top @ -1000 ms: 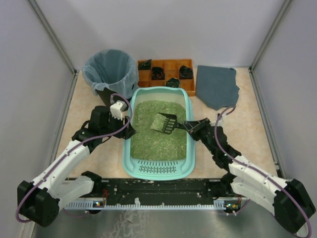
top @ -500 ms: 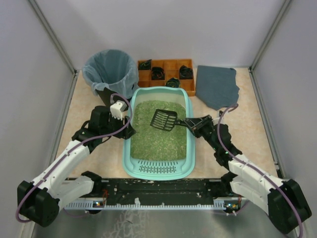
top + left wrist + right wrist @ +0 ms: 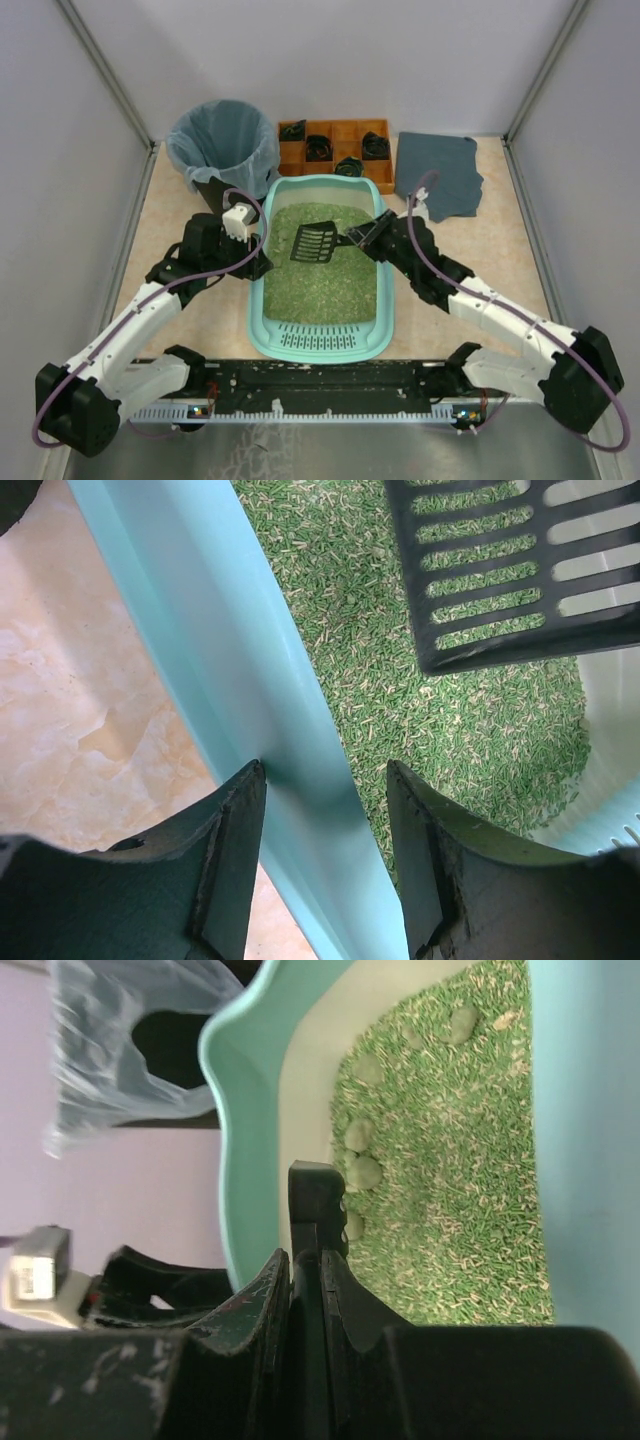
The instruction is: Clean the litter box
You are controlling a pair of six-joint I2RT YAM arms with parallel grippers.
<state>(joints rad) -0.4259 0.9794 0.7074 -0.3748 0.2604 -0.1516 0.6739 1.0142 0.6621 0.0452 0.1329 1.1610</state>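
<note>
1. We see the litter box (image 3: 318, 341) in the middle of the desk (image 3: 500, 260), between both arms.
2. The left arm bends in from the near left. The left claw (image 3: 325, 780) is part-open astride the box's left wall, and we cannot tell if it pinches.
3. The right arm reaches over the right rim, the right claw (image 3: 365, 237) clamped on the black scoop (image 3: 315, 243) above the litter (image 3: 320, 295).

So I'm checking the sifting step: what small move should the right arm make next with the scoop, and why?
Probably dip the scoop down toward the clumps by the litter box wall. The right gripper is shut on its handle, and the slotted blade hangs, seemingly empty, above the litter.
</note>
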